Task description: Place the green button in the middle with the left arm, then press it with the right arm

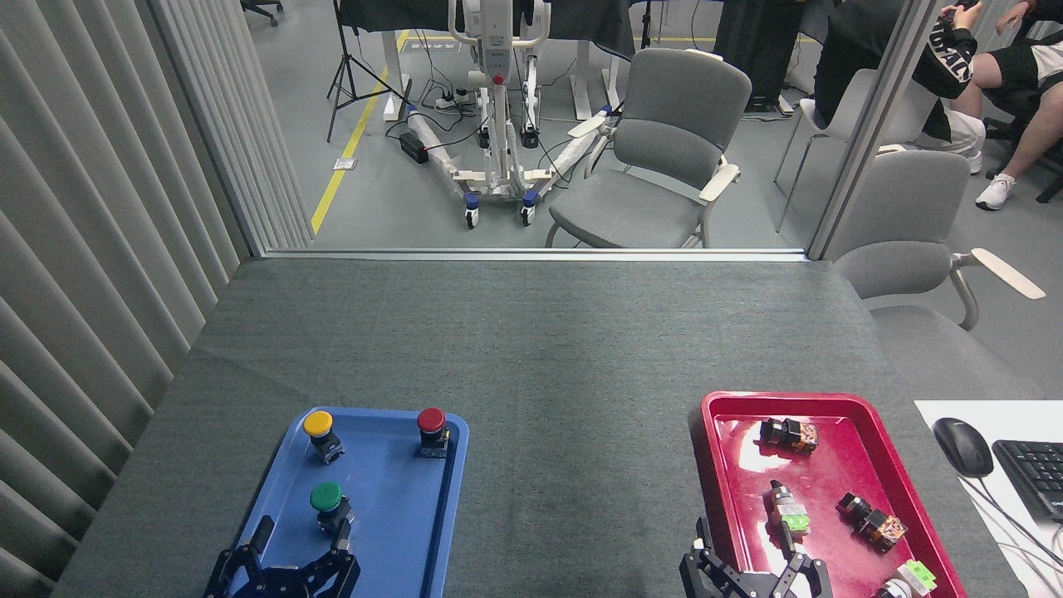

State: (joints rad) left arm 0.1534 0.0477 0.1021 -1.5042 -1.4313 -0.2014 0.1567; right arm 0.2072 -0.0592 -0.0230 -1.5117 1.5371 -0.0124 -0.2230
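- Head view: green button [326, 498] upright in blue tray [415, 531], a little left of its middle.
- Left gripper [286, 565] spread, just below it.
- Right gripper [751, 573] spread at red tray's [722, 498] left edge.
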